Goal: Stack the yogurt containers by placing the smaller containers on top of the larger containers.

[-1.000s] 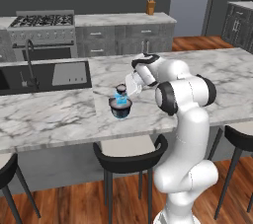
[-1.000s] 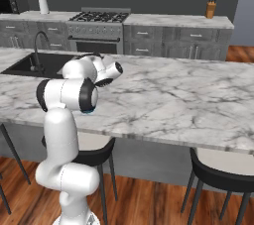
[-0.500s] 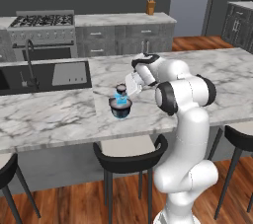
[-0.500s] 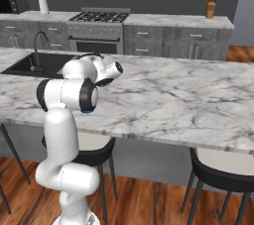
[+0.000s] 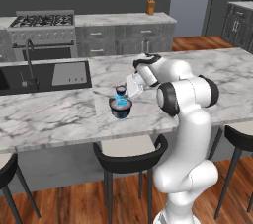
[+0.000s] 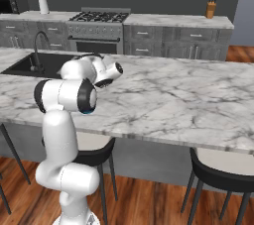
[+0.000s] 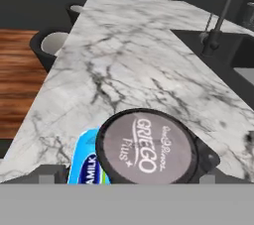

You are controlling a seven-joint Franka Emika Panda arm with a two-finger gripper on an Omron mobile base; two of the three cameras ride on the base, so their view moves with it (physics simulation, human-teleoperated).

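Near the tabletop's front edge, tiny dark cup [image 7: 146,147] on light-blue cup [image 5: 120,101] in wide dark tub [image 5: 120,110]; claw [image 5: 132,84] spread wide, holding nothing: could topple if clipped on retreat.

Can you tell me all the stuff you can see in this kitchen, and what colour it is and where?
wide yogurt tub: 1, dark, on the marble island counter, bottom of the stack
light-blue cup: 1, light blue, on the wide tub
tiny cup: 1, dark with a pale lid reading GRIEGO, on top of the blue cup
sink: 1, black, set in the island, with a dark tap
stove: 1, grey, by the back wall
knife block: 1, brown, back counter
microwave: 1, dark, back counter
paper roll: 1, white, beside the microwave
stools: several, black with pale seats, along the island
arm: 1, white
claw: 1, open, right beside the stack
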